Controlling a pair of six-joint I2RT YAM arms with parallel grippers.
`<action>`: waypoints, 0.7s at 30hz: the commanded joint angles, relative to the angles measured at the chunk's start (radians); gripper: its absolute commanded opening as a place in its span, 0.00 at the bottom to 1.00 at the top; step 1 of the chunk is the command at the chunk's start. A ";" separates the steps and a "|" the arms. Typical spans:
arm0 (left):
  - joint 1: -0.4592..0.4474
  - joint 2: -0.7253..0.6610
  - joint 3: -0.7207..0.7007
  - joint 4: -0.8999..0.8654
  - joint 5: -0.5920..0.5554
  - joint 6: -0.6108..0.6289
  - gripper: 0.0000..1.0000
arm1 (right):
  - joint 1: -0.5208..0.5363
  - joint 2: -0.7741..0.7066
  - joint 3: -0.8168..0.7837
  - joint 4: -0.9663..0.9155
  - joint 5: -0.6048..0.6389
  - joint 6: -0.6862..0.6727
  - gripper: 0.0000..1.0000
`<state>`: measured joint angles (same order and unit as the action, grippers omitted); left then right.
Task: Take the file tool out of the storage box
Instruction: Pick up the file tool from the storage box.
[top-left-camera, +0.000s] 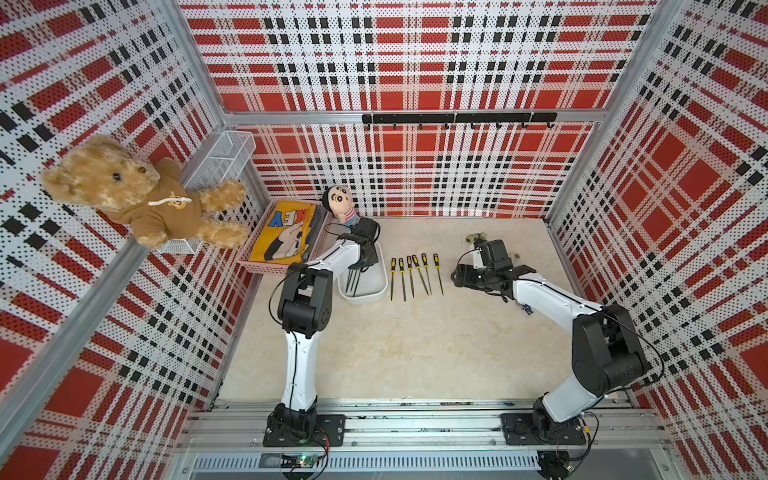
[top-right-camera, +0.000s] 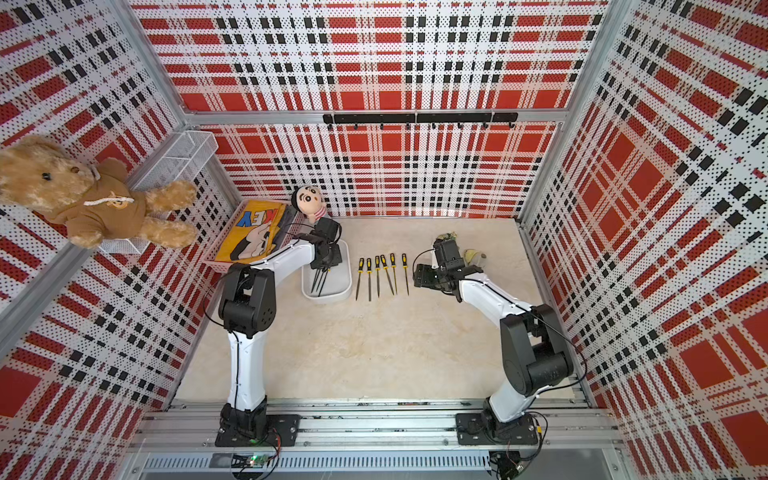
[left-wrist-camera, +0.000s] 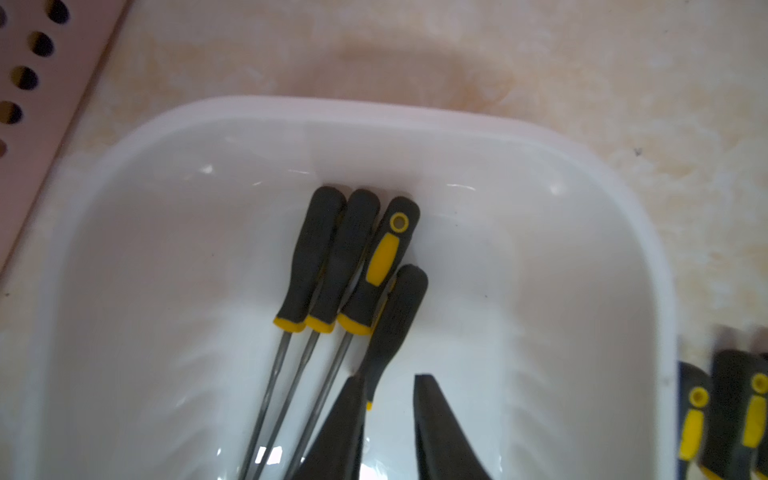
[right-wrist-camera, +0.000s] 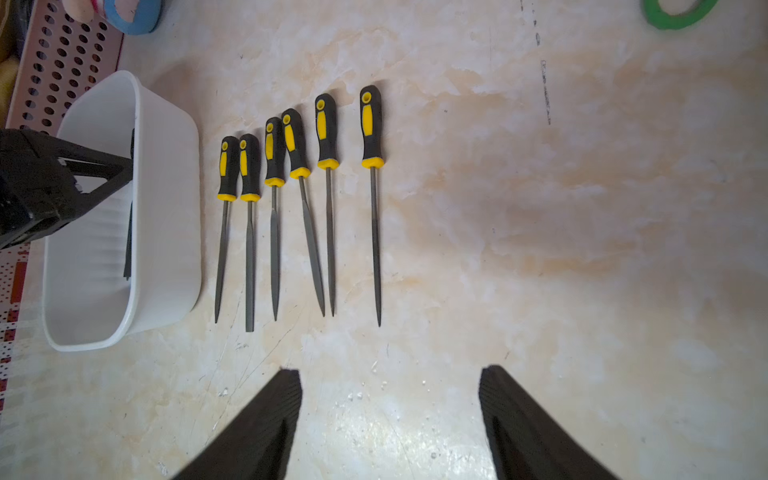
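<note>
The white storage box (top-left-camera: 374, 293) (top-right-camera: 338, 293) stands on the table beside the pink basket. Several black-and-yellow file tools (left-wrist-camera: 345, 257) lie inside it, handles together against one end wall. My left gripper (left-wrist-camera: 388, 380) reaches down into the box (left-wrist-camera: 374, 110). Its jaws are narrow but apart. One file's handle (left-wrist-camera: 397, 316) runs between them and rests against one finger (left-wrist-camera: 345, 415); white floor shows between it and the other finger. Several more files (right-wrist-camera: 299, 208) (top-left-camera: 415, 274) lie in a row on the table to the right of the box (right-wrist-camera: 166, 208). My right gripper (right-wrist-camera: 388, 374) hovers open over bare table, holding nothing.
A pink perforated basket (top-left-camera: 282, 237) with a yellow cloth sits left of the box, and a doll (top-left-camera: 340, 203) sits behind it. A teddy bear (top-left-camera: 137, 195) and a wire-mesh basket (top-left-camera: 224, 158) hang on the left wall. A green tape ring (right-wrist-camera: 677, 14) lies farther back.
</note>
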<state>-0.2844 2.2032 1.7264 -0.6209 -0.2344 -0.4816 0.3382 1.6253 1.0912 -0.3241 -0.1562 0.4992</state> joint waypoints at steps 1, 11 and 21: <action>0.014 0.030 0.029 -0.014 -0.008 0.017 0.28 | 0.006 0.010 0.015 -0.007 0.016 0.000 0.76; 0.030 0.065 0.036 -0.014 -0.008 0.035 0.28 | 0.006 0.022 0.015 -0.010 0.015 -0.001 0.76; 0.025 0.106 0.035 -0.014 0.015 0.035 0.29 | 0.006 0.033 0.028 -0.020 0.018 -0.002 0.77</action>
<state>-0.2630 2.2623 1.7569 -0.6178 -0.2287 -0.4606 0.3382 1.6436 1.0969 -0.3340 -0.1516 0.4984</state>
